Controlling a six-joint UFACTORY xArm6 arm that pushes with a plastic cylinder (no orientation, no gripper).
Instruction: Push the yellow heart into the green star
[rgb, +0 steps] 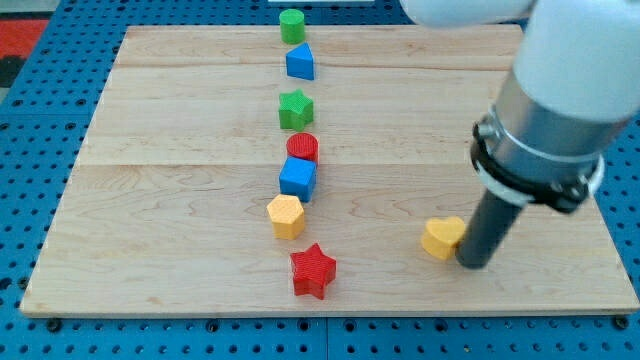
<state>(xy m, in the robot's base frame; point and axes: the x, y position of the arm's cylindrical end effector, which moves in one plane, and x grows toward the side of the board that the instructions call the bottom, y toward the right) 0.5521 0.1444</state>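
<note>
The wooden table (180, 200) carries a column of blocks near its middle. There is no pincer here, only a dark rod; my tip (474, 262) touches the yellow heart (442, 238) from the view's right. The green star (295, 109) sits in that column, between the blue triangle and the red cylinder.
</note>
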